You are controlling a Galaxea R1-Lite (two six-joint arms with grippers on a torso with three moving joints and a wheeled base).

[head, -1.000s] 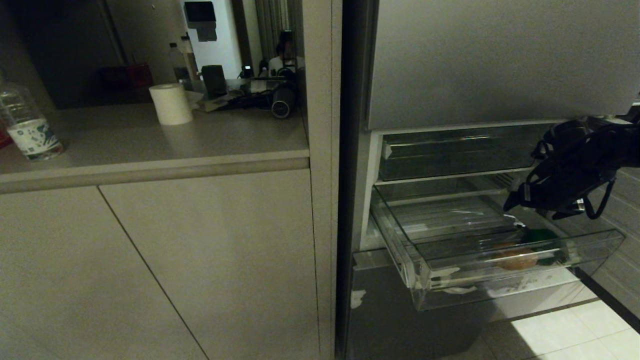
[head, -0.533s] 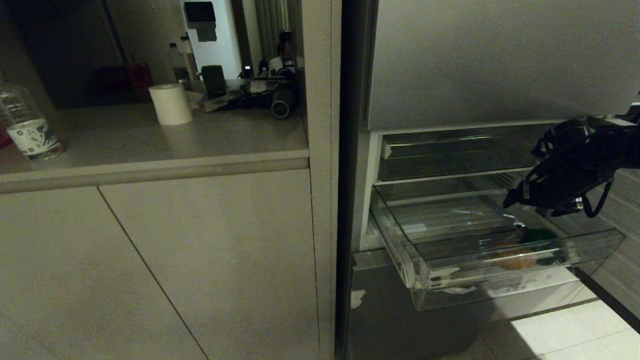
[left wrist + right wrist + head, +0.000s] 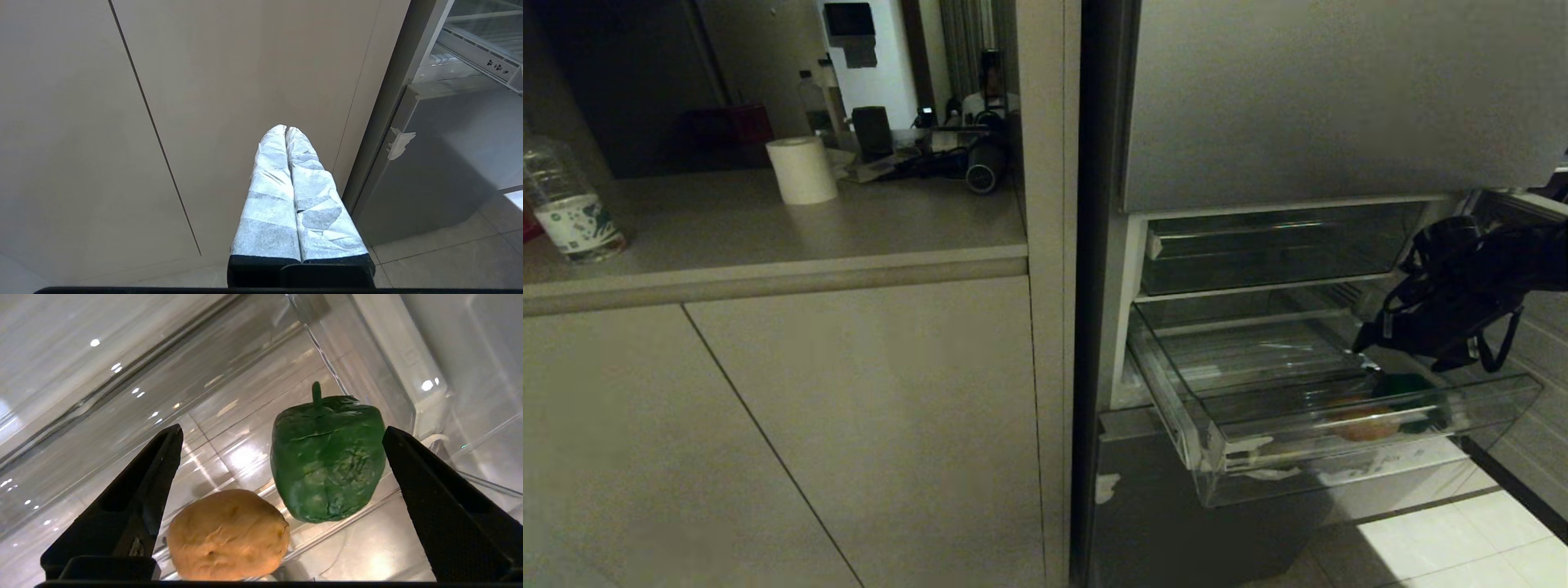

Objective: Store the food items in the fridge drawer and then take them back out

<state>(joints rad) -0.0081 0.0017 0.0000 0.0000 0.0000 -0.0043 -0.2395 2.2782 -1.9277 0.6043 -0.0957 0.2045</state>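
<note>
Starting way off to the left of my working tool: there's a water bottle (image 3: pixel 568 212) on the surface (image 3: pixel 768 237), then a roll of paper (image 3: pixel 802 169) further along it, with a pile of dark gear behind that I can't really make out. Below that it's just plain cabinet doors (image 3: pixel 768 433).

My left tool (image 3: pixel 287 131) is parked down low in front of those cabinet doors, its two wrapped fingers pressed together with nothing between them. It's well apart from everything that matters.

Moving right past the fridge's edge, the drawer (image 3: pixel 1339 457) is pulled out, clear plastic with white sticker scraps on its front. The shallower clear tray (image 3: pixel 1258 249) sits above it, further back than my tool.

My right tool (image 3: pixel 1364 341) hangs over the right part of the open drawer, tips pointing down into it, fingers spread wide and holding nothing. Both food bits are lying on the drawer floor below it. From the wrist camera, the orange-brown lump (image 3: pixel 229 535) sits closer to one finger and the green pepper-looking thing (image 3: pixel 327 457) with its little stem is just beside the other finger, both inside the gap but touching neither finger as far as I can see. The two pieces are just beside each other, maybe barely touching, can't tell. The green one is near the drawer's side wall.

Right of the tool there's a grey surface, with light floor tile (image 3: pixel 1445 539) lower down.
</note>
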